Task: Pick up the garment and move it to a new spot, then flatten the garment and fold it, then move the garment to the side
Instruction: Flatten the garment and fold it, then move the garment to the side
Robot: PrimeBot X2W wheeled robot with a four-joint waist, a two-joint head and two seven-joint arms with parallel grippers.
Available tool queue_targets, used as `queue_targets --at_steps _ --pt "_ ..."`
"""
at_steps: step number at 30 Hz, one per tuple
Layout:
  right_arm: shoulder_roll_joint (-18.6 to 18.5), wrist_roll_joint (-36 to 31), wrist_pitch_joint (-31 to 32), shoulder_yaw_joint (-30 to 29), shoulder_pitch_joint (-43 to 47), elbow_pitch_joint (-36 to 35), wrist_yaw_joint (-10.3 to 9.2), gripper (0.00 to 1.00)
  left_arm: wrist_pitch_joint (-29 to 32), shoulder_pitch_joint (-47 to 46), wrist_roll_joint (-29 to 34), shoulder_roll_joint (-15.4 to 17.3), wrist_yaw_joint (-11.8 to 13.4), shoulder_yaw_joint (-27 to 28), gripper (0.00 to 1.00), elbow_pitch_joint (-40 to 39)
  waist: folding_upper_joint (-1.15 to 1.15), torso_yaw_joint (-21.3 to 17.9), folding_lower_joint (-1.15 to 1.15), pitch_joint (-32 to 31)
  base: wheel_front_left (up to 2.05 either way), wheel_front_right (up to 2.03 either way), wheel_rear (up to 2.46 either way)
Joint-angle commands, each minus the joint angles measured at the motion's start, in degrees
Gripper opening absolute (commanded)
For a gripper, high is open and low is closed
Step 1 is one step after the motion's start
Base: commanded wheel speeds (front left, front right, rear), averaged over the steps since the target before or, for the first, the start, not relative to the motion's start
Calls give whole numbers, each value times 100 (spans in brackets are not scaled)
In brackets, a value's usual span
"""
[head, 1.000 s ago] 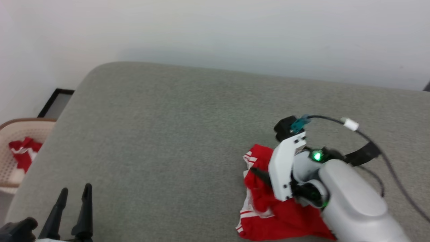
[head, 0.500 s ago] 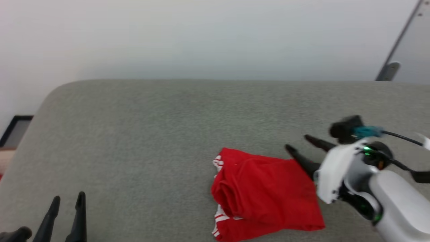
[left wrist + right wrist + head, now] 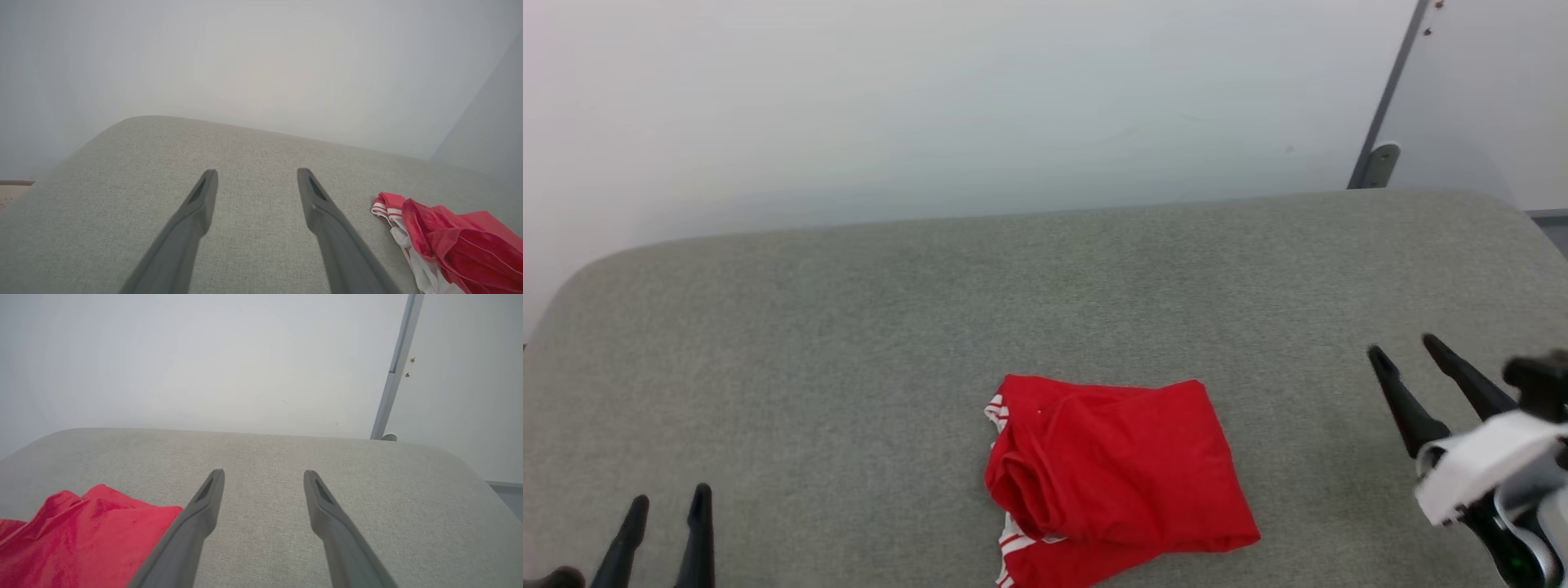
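A loosely folded red garment (image 3: 1115,469) lies on the near part of a grey cushion (image 3: 849,327), just right of centre, with striped white trim showing at its left edge. The left gripper (image 3: 670,494), wide and empty, sits at the near left, well apart from it. The right gripper (image 3: 1402,345), equally wide and empty, hovers to the garment's right, clear of the cloth.

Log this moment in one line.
garment: bunched on grey cushion, untouched | left tool: open, empty | right tool: open, empty, clear of garment
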Motion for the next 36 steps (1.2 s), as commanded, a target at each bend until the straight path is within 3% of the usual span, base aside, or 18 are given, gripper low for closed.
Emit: queue_targets --at_steps 1,15,36 --pt "-16 -22 -125 -92 136 39 -10 100 -31 41 58 25 -40 35 100 10 0 -54 0 -28 0 0 0" --pt "154 -190 -472 -838 829 69 -10 100 -42 123 60 120 -194 346 100 111 0 -120 0 -89 0 0 0" --pt "387 -369 -47 -1056 1033 -148 -10 100 32 201 -82 111 -315 361 100 154 0 130 0 -134 0 0 0"
